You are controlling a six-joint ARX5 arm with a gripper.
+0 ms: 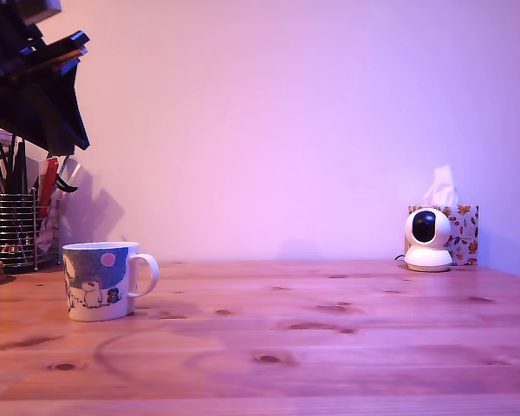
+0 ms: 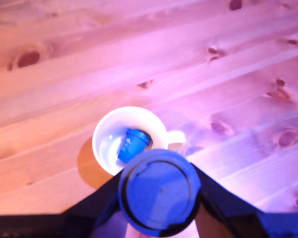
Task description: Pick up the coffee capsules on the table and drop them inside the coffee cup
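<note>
— Across the whole scene ran the pine table [image 1: 329,347], knotty boards under a pink-violet light, with a plain wall [image 1: 286,121] behind it. Did you note the rest, biggest first?

— I did. Up at the exterior view's left hung the dark arm, high above the table. Below it stood a wire-mesh pen holder [image 1: 13,227], then the coffee cup [image 1: 100,281], handle toward the exterior view's right. Far across, near the wall, sat a tissue box [image 1: 461,232] with a small white camera [image 1: 427,240] in front of it.

— And the capsules?

— One blue capsule [image 2: 131,145] lay on its side inside the cup. A second blue capsule [image 2: 159,191] was pinched in the gripper [image 2: 159,198], its flat rim face toward the wrist camera, the jaws closed against its sides. I saw no capsule lying on the table in either view.

— What could have gone wrong from there?

— I judged the release the risk. The held capsule sat over the cup's near rim rather than its centre, and the arm was high. Let go so, it might have struck the rim and bounced out across the boards, or landed on the first one and hopped.

— So, centre it first?

— And lower it, I'd say.
</note>
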